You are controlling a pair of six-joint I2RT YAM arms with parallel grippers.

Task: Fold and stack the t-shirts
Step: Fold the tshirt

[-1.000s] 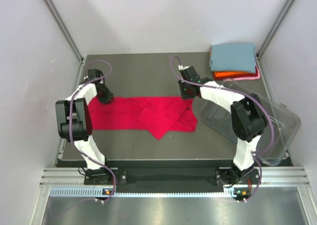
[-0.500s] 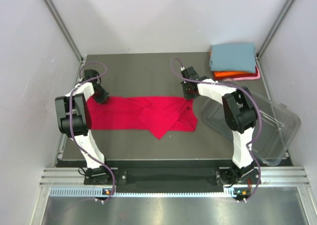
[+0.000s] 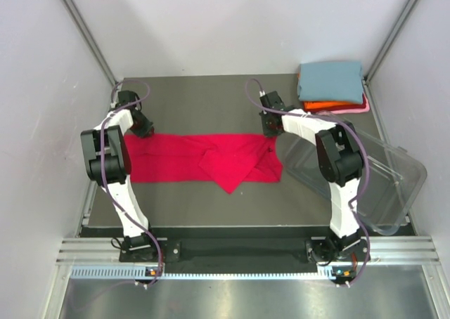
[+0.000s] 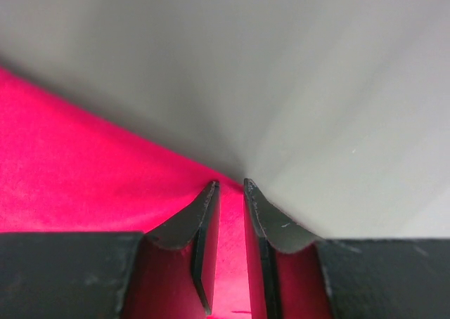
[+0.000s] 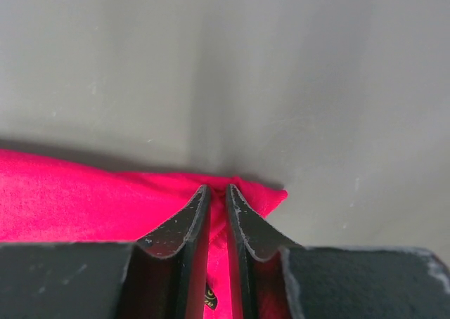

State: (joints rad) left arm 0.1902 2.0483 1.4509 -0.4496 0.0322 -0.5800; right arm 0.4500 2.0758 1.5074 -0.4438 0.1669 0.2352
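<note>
The crimson red t-shirt lies stretched across the dark table, partly folded, with a pointed flap hanging toward the near side. My left gripper is partly open at its far left corner; in the left wrist view red cloth fills the narrow gap between the jaws. My right gripper is shut on its far right corner, and in the right wrist view the cloth is pinched between the jaws. The blue-grey t-shirt lies folded on the orange t-shirt and the pink t-shirt at the back right.
A clear plastic tub lies at the right, close to the right arm and the red shirt's right end. Grey walls enclose the table on three sides. A metal rail runs along the near edge.
Both grippers moved toward the back of the table, pulling the red shirt's far edge with them. The shirt now lies straighter and more stretched.
</note>
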